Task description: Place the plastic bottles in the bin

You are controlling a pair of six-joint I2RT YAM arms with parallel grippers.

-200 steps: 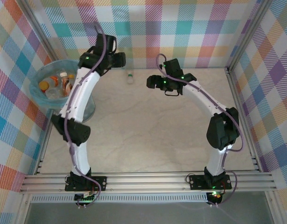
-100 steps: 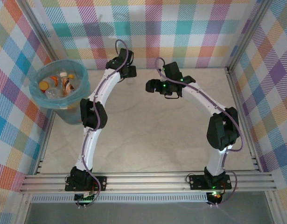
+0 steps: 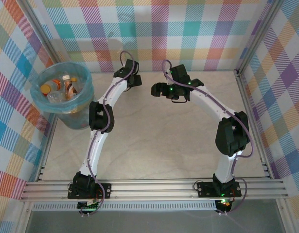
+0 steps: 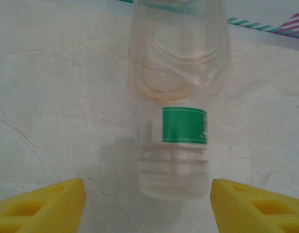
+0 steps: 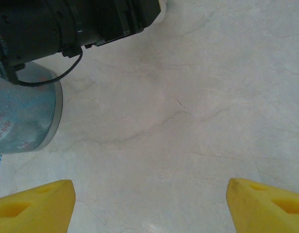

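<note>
Between L fingertips: clear plastic bottle (image 4: 176, 97) w/ green label band, lying flat on counter (image 4: 52, 97), long axis running away from cam; far end cut off by frame edge.
L end effector (image 4: 148, 199): released. Yellow fingertips (image 4: 42, 204) spread wide either side of bottle's near end, strip of bare counter btwn left pad and bottle, right pad's edge right at bottle's side in view, no contact seen.
L end effector, top view (image 3: 134, 79): at far edge of counter, right by back wall.
L arm (image 3: 103, 114): stretched fwd from its base, elbow close beside the bin (image 3: 36, 92); touching or not, can't tell.
R end effector (image 5: 149, 208): released. Yellow pads (image 5: 37, 204) wide apart, nothing btwn them, bare counter below.
R end effector, top view (image 3: 156, 89): near L end effector, small gap btwn the two, pointing toward it.
R wrist cam, beyond the pads: black body of L arm across top corner w/ thin black cable (image 5: 47, 73) hanging off it; grey see-through side of bin (image 5: 23, 116) at frame edge, standing on counter.
Bin detail: round, upright, light-blue bag liner folded over rim, at far L corner of counter, well apart from the clear plastic bottle.
Bottles in bin (image 3: 66, 83): several, orange + clear, one w/ white cap, one w/ orange cap; exact count can't tell.
Counter surface: pale, marbled w/ thin veins.
Walls (image 3: 188, 29): multicolour plaid on three sides.
</note>
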